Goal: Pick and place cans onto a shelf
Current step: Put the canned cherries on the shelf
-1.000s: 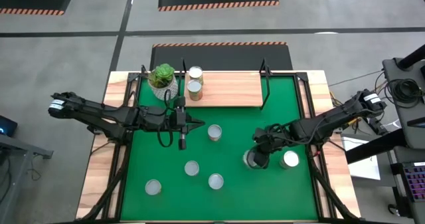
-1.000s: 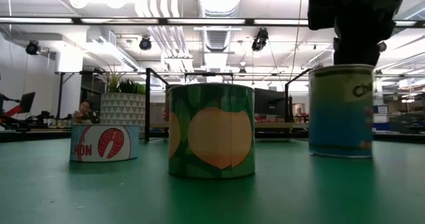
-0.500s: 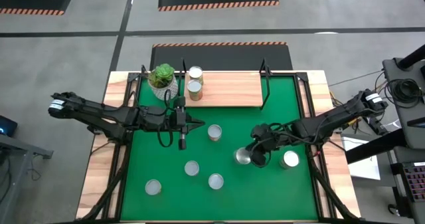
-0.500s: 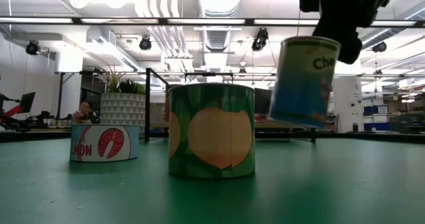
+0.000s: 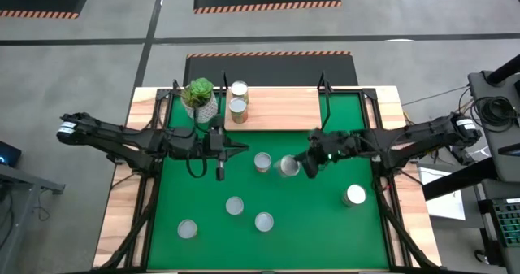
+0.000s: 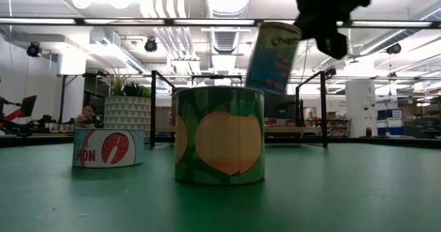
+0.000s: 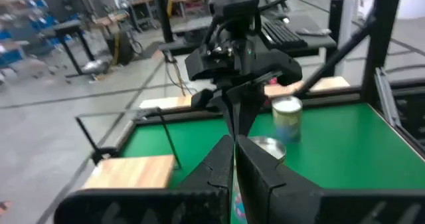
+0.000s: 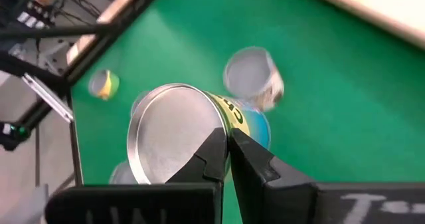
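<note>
My right gripper is shut on the rim of a blue-labelled can and holds it tilted in the air over the middle of the green mat. The low view shows this can hanging well above the mat. In the right wrist view its silvery top fills the space by my fingers. Two cans stand at the left end of the light-wood shelf. Several more cans stand on the mat, one just left of the held can. My left gripper is shut and holds nothing, hovering left of centre.
A white pot with a green plant stands at the shelf's left end. Thin black posts rise at the shelf's ends. A peach-labelled can and a low salmon can stand close to the low camera.
My right gripper lifted the blue-labelled can off the right side of the mat and carried it left and toward the shelf, tilting it. The left arm has barely moved.
</note>
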You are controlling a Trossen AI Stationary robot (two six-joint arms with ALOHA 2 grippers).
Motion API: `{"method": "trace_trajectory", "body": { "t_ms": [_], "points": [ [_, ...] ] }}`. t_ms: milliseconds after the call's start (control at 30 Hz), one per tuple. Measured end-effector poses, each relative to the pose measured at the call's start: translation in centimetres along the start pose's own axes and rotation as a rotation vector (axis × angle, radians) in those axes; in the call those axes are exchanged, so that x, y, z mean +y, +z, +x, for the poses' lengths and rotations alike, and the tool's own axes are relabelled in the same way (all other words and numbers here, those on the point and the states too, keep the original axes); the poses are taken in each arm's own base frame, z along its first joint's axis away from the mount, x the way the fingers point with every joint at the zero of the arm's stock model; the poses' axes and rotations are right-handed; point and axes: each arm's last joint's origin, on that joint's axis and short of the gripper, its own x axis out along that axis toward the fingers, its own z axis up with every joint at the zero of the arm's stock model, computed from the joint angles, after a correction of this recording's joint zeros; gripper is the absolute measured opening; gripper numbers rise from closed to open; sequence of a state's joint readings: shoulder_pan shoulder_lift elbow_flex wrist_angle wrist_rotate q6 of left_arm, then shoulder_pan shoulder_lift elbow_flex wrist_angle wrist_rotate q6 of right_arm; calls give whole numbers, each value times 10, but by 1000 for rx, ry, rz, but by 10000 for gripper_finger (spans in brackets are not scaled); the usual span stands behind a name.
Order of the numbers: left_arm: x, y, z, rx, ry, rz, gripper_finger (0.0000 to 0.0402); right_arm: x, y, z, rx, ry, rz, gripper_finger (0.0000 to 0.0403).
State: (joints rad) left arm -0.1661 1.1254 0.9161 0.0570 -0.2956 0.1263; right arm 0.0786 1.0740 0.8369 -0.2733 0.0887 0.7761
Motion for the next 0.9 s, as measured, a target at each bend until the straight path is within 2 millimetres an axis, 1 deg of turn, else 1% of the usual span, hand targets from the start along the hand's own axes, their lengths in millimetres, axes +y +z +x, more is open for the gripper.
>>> {"method": "trace_trajectory", "body": {
  "t_ms": [133,267,333,467,667,800,900],
  "points": [
    [6,9,-12,-54,43,5,0,-2,29,1,-36,17,-23,8],
    [8,7,-21,-91,53,-3,0,-8,59,6,-52,1,-28,8],
    [9,4,-25,-110,55,-17,0,-12,74,11,-55,-21,-32,8],
    [13,4,-39,-154,56,-54,0,-21,104,26,-42,-69,-73,8],
    [16,-2,-54,-185,53,-74,0,-38,148,49,12,-163,-130,8],
    [17,-3,-61,-208,51,-80,0,-51,169,60,60,-225,-150,8],
    [18,-4,-63,-209,50,-81,0,-61,178,69,85,-231,-152,8]
  ]
}}
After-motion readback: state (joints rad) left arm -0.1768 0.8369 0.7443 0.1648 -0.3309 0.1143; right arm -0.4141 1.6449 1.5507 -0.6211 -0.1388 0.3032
